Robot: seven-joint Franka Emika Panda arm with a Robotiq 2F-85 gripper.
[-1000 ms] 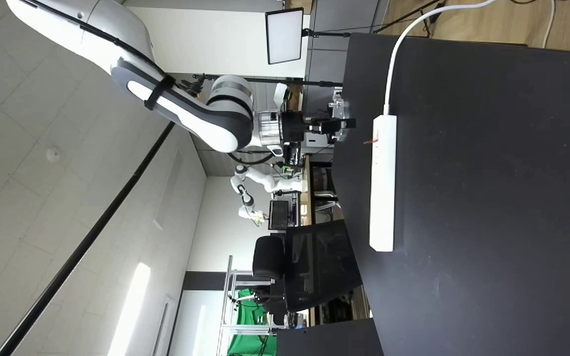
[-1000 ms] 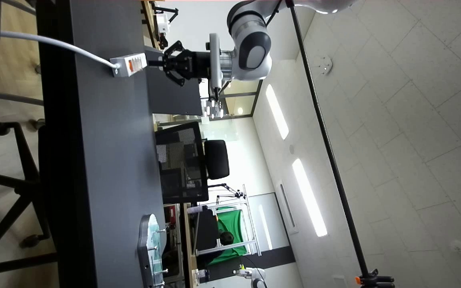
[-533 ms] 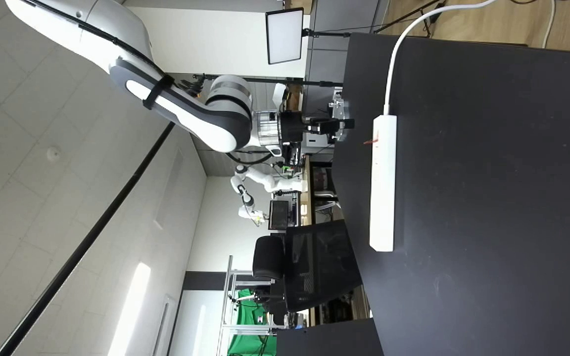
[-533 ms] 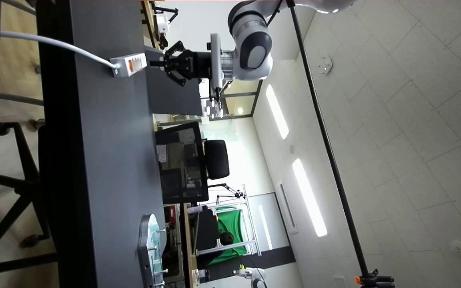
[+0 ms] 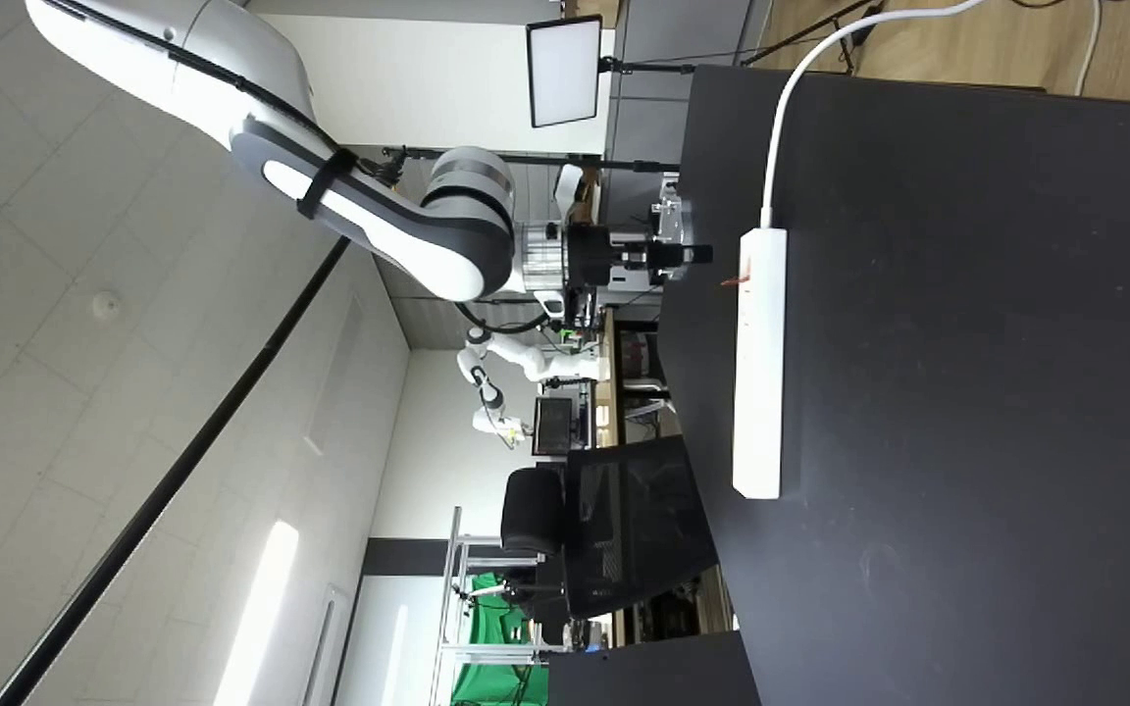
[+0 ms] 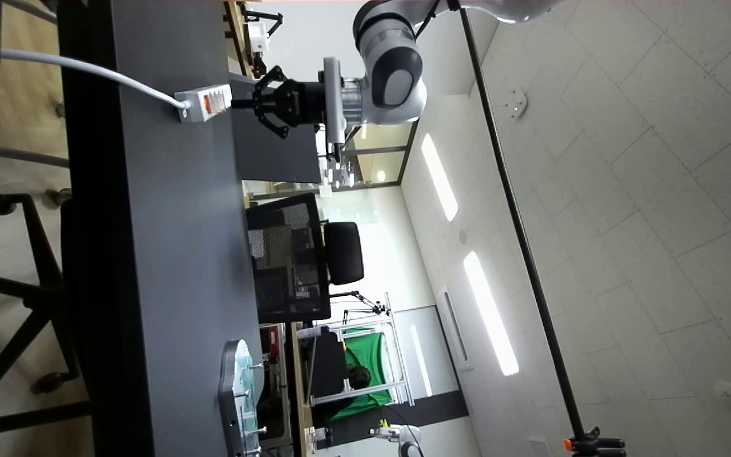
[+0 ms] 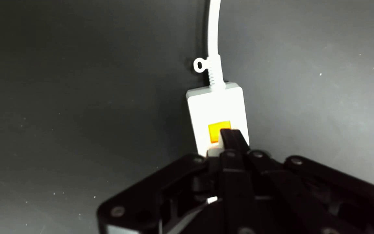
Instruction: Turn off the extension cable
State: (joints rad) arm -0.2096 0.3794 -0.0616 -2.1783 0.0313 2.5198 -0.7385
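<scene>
A big dark counter (image 5: 967, 412) lies under my white robot arm (image 5: 388, 235). The power strip (image 5: 759, 363) lies on the counter, below the end of the arm. My fingers (image 7: 226, 138) are together, and their tips point down just above the strip, near the end where the cord (image 5: 774, 147) goes in. In an exterior view, a small gap shows under the tips (image 5: 698, 255), so I think they are not touching.

I think the step now is to press the switch (image 7: 214, 131). To do that well, I should use both fingers like one stick, line up with the half that needs pushing, come straight down slowly, and stop when it flips. Too hard or slanted, and the strip may slide.

The strip is long, thin and white, and it lies flat. A white cord bends away from it. The switch is bright yellow-orange, and my fingers hide one corner; I can't tell if it is on. Smallest of all, a tiny white ring (image 7: 196, 66) sticks out beside the cord.
</scene>
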